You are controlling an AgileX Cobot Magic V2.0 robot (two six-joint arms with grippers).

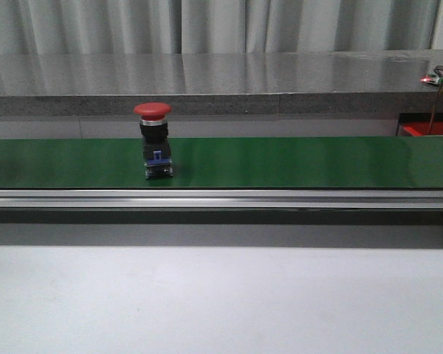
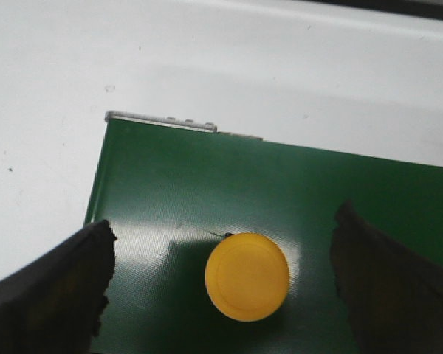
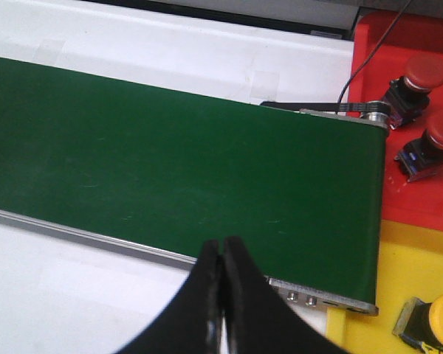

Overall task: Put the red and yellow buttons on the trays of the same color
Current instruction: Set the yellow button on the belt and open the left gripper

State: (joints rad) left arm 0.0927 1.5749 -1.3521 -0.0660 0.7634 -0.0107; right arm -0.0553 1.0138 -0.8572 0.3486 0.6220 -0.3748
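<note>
Stood upright on the green belt [image 1: 280, 162] in the front view: one red button [image 1: 154, 140], left of centre, mushroom cap up, black body and blue base touching the belt. Behind it ran a grey counter [image 1: 207, 77]; at the far right showed a sliver of the red tray [image 1: 428, 130]. Neither arm seen in that view.

Hung wide open in the left wrist view: the left gripper [image 2: 225, 284], both dark pads [image 2: 55, 287] spread well apart, holding nothing. Between them, seen from above, sat a yellow button [image 2: 247, 276] on the belt [image 2: 207, 184], near the belt's end, touched by neither pad. Beyond the belt lay white table [image 2: 207, 66].

Pressed together in the right wrist view: the right gripper [image 3: 222, 273], fingertips [image 3: 240, 284] meeting with nothing between them, poised over the belt's near rail. Stretched empty under it: a long run of belt [image 3: 170, 162]. Past the belt's end lay the red tray [image 3: 369, 59], carrying two red buttons, one [image 3: 413, 85] near the belt's roller and another [image 3: 432, 144] just beside it, both standing upright. Next to the red tray sat the yellow tray [image 3: 421, 258], holding a yellow button [image 3: 432, 324] at the frame's edge, also standing upright, only partly visible.
</note>
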